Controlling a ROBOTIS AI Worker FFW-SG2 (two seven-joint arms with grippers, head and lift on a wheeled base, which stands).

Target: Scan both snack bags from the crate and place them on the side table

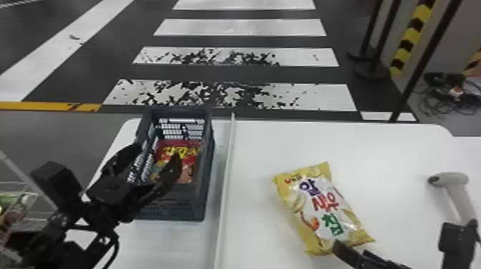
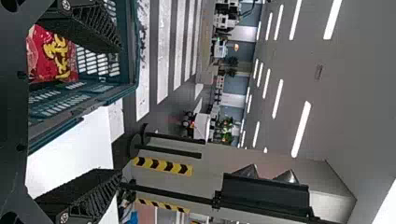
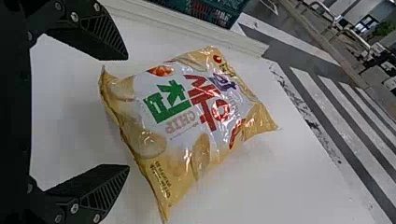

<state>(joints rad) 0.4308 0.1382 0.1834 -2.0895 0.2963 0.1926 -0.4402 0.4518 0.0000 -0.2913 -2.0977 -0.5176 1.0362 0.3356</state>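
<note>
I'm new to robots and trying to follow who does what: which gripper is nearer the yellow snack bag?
The right. The right gripper is open at the near end of the yellow bag; the left gripper is at the crate.

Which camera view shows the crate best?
The head view: the crate stands nearly whole there, the red snack bag inside, though the left gripper hides part. The left wrist view shows a close, cut-off portion; the right wrist view, a piece of outer wall.
</note>
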